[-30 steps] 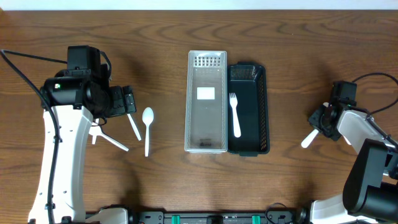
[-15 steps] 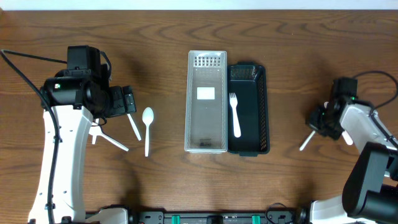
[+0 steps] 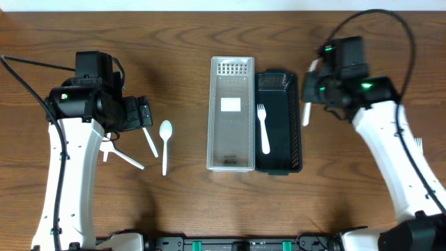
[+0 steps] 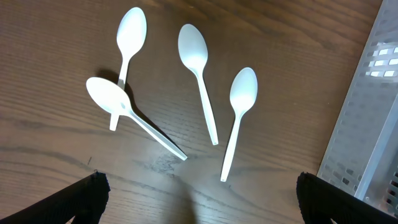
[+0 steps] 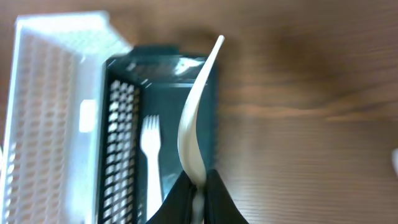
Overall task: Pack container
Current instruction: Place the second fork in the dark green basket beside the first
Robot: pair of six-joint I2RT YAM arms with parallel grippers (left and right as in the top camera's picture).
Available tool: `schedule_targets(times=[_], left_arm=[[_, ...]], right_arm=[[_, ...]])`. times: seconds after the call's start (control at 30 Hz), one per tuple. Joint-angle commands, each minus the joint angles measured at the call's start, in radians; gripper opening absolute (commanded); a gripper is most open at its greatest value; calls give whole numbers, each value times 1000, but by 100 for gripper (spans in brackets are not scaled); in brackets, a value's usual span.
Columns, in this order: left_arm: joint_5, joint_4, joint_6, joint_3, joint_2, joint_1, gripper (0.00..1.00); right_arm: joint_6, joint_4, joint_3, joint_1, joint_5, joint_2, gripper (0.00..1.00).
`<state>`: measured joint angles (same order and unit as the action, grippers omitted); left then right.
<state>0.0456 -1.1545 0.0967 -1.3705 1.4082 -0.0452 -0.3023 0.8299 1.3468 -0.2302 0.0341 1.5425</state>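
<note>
Jaws of the right gripper (image 5: 198,186) clench a white utensil (image 5: 194,118) beside the black basket (image 5: 121,124).

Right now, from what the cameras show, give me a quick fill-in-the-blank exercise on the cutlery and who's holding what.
1. The black basket holds a single white ____.
2. In the left wrist view, ____ white spoons lie on the table.
3. One white utensil is off the table, clamped in the ____ arm's gripper.

Missing words: fork; four; right.
</note>
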Motion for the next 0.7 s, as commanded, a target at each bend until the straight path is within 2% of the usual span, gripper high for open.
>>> schedule_targets(times=[0.0,0.3,0.33,0.4,0.43,0.6,0.67], left_arm=[[-11,-4,-10,-18,0,-4,98],[-11,-4,-10,-18,0,-4,98],[-11,-4,-10,-18,0,-4,98],[-11,-4,-10,-18,0,-4,98],[-11,-4,-10,-18,0,-4,98],[-12,-4,-10,-18,0,-4,98],[-11,-4,-10,-18,0,-4,98]], right_arm=[[7,5,-3,-52,0,73,1],[55,-4,-3,-96,18,221,9],[67,-9,-3,-96,27,221,16],[82,-10,6,-95,31,215,53],[94,-2,17,-93,30,209,64],[102,58,104,-25,-24,154,68],[103,85,143,35,-84,129,75]])
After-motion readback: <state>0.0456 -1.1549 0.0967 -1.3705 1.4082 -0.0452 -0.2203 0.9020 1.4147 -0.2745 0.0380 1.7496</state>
